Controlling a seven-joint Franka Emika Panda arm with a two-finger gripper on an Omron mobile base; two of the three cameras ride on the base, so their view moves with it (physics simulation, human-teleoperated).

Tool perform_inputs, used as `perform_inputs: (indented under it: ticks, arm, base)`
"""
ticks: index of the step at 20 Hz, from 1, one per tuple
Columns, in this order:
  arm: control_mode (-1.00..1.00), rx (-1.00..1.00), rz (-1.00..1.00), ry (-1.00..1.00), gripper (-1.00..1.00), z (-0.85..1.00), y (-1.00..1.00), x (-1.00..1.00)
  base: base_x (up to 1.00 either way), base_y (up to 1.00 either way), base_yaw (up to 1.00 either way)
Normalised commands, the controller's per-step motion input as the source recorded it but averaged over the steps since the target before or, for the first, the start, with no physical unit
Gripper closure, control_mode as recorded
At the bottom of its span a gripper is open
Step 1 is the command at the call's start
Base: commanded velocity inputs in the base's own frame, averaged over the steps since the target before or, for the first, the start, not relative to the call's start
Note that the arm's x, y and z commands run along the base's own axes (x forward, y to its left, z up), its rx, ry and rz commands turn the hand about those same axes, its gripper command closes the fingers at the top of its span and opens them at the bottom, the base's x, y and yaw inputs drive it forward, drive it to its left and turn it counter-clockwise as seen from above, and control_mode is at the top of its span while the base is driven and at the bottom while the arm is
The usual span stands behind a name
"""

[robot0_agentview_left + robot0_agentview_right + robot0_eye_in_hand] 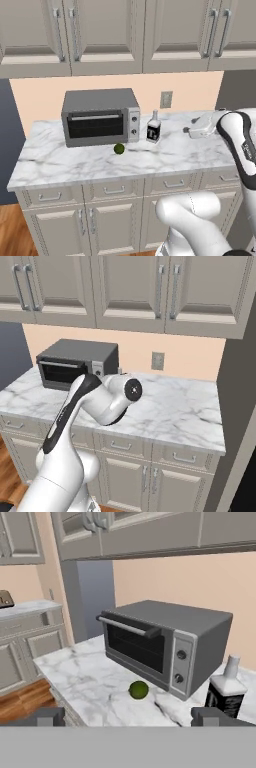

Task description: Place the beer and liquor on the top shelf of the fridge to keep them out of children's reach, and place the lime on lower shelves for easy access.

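Green lime (139,689) sits clear; liquor (225,693) base hidden behind a fingertip; end effector (129,716) spread wide apart.

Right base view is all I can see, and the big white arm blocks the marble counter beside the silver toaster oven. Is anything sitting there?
Observer: Yes. A small round dark green lime lies on the white marble counter, just in front of the silver toaster oven.
Operator: Anything else?
Observer: A squat clear-white liquor bottle with a black label stands upright beside the oven's knob end, apart from the lime.
Operator: Is the robot's claw holding something?
Observer: No. In the hand view the gripper is open and empty, facing the lime and the bottle.
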Motion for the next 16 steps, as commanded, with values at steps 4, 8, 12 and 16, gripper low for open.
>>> perform_inputs:
  ticks: [4,8,12,16]
  arm:
    - [-1.0,0.07,0.01,-0.07,-1.0,-0.15,0.11,0.25]
    - [-1.0,0.06,0.0,-0.01,-1.0,-0.07,0.21,0.27]
    - [-1.0,0.08,0.0,0.0,-1.0,-0.03,0.15,0.32]
    - [-1.0,0.08,0.04,0.0,-1.0,-0.03,0.0,0.33]
  base:
    - [0.0,0.0,0.0]
    - [0.0,0.0,0.0]
    - [0.0,0.0,0.0]
    - [0.0,0.0,0.0]
